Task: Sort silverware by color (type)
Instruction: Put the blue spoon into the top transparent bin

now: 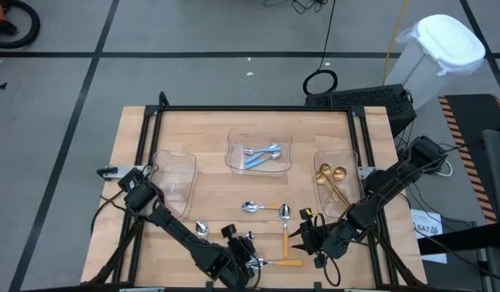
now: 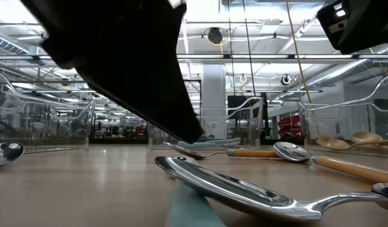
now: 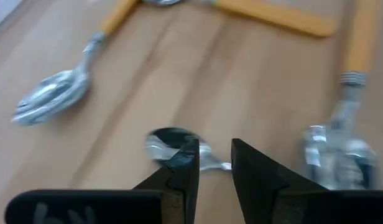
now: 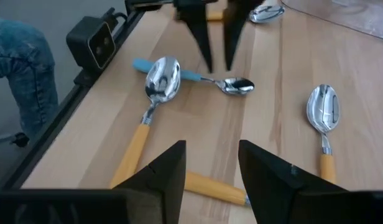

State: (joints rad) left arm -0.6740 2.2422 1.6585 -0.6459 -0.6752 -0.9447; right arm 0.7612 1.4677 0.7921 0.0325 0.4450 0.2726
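Centrally, near the table's (image 1: pixel 136 130) six o'clock edge, a blue-handled spoon (image 4: pixel 232 84) is seen lying flat on the wood, its handle passing under an orange-handled spoon (image 4: pixel 155 93). Directly above it the left gripper (image 4: pixel 216 53) is poised, fingers parted and grasping nothing, one on either side of the neck. Toward three o'clock the right gripper (image 1: pixel 303 237) is held above more orange-handled spoons (image 1: pixel 284 223), its fingers likewise parted and empty. At twelve o'clock blue-handled spoons (image 1: pixel 260 156) are seen in a clear tray (image 1: pixel 234 142). At two o'clock gold spoons (image 1: pixel 331 180) are seen in another tray (image 1: pixel 353 158).
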